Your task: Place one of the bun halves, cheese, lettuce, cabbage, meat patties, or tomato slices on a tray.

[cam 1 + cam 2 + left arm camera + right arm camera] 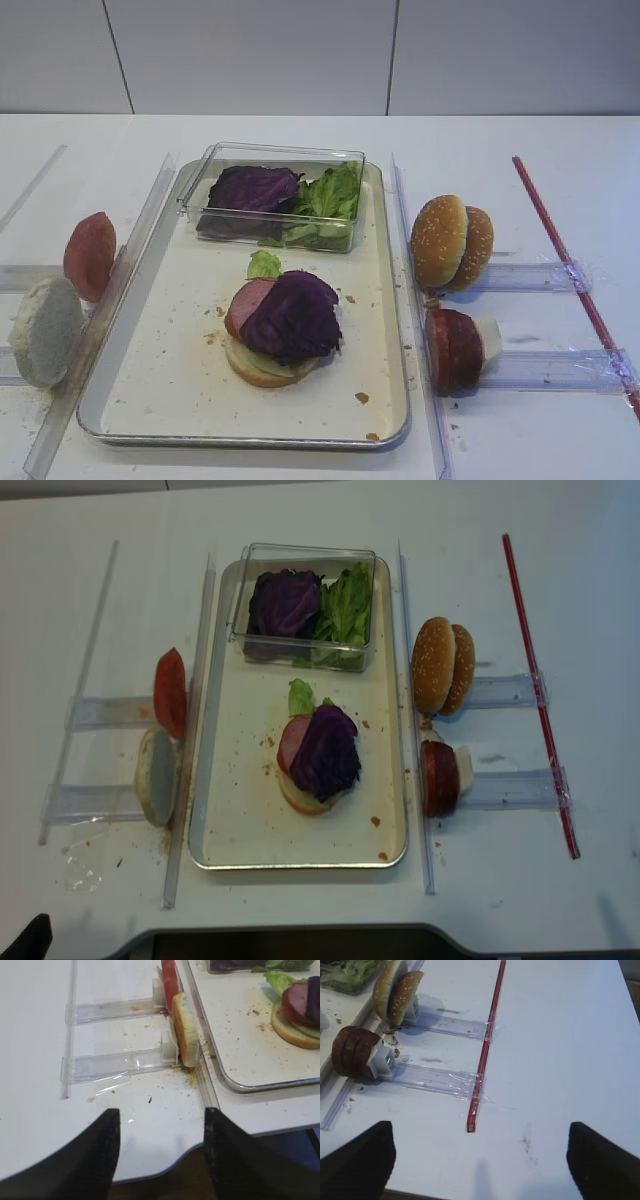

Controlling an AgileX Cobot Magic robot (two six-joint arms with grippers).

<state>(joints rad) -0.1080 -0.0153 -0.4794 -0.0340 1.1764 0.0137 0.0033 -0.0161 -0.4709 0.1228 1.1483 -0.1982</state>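
The tray (pixel 170 350) holds a stack: a bun half (pixel 262 366) at the bottom, pale lettuce (pixel 264 264) behind, a pinkish-red round slice (pixel 246 303), and a dark purple cabbage leaf (pixel 295 315) on top. My left gripper (pixel 161 1127) is open and empty above the table's front edge, left of the tray (pixel 250 1067). A cut bun half (pixel 185 1035) and a tomato slice (pixel 170 980) stand in racks ahead of it. My right gripper (pixel 480 1132) is open and empty over bare table. Sesame bun halves (pixel 395 992) and dark meat patties (pixel 351 1052) stand far to its left.
A clear plastic box (pixel 275 195) with purple cabbage and green lettuce sits at the tray's far end. Clear acrylic rails (pixel 100 320) run along both sides of the tray. A red strip (pixel 485 1045) is taped to the table on the right. Crumbs litter the tray and table.
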